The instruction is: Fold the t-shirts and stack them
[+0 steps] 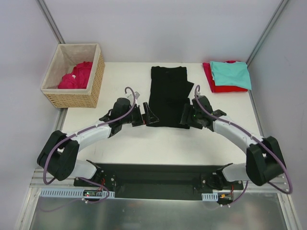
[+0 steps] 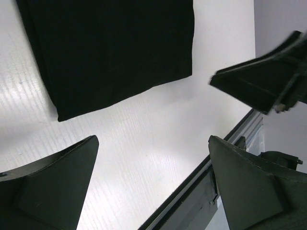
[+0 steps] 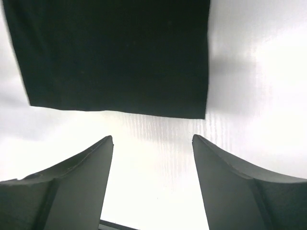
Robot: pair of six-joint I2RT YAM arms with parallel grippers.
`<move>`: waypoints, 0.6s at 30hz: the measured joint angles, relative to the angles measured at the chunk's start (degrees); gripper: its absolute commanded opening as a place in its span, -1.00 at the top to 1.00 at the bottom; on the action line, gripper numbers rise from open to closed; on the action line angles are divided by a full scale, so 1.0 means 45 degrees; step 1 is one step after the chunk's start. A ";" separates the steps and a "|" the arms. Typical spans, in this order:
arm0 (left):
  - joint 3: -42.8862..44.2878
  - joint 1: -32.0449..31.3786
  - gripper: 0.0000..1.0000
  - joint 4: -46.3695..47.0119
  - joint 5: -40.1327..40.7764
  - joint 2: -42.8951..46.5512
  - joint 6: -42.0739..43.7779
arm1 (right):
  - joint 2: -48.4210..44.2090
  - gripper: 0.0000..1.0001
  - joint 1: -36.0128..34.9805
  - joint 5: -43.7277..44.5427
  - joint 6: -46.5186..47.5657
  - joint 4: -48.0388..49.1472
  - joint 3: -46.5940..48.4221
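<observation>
A black t-shirt lies folded into a long strip in the middle of the white table. It fills the top of the left wrist view and of the right wrist view. My left gripper is open and empty at the strip's near left corner. My right gripper is open and empty at its near right corner. A folded teal shirt lies on a folded red shirt at the back right. A crimson-pink shirt lies crumpled in the basket.
A woven wicker basket with beige lining stands at the back left, off the table's left corner. The table's near edge and a black rail run on the near side of the grippers. The right gripper's finger shows in the left wrist view.
</observation>
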State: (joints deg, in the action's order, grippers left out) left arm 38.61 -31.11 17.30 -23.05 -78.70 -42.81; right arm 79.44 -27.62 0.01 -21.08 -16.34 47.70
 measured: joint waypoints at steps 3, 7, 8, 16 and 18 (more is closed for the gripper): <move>-0.0442 0.0010 -0.98 0.0039 0.0364 0.0413 -0.0019 | -0.1452 -0.43 0.0010 0.0583 0.0092 -0.0544 -0.0039; -0.1491 0.0204 -0.98 0.0204 0.0714 0.0758 -0.0170 | -0.2861 -0.44 0.0126 0.0894 0.0136 -0.0646 -0.0675; -0.1753 0.0287 -0.98 0.0257 0.0772 0.0743 -0.0257 | -0.3045 -0.44 0.0228 0.0806 0.0136 -0.0563 -0.1030; -0.2943 0.1428 -0.98 0.2686 0.0199 -0.0772 -0.0991 | -0.3138 -0.45 0.1180 -0.0180 0.0117 -0.0180 -0.3113; -0.2929 0.1481 -0.98 0.3439 0.0015 -0.1219 -0.1069 | -0.3138 -0.45 0.1263 -0.0350 0.0121 0.0102 -0.3123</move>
State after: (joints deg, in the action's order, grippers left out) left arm 25.43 -24.45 32.77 -22.98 -84.18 -47.62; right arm 65.32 -21.93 -1.56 -20.53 -15.88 33.65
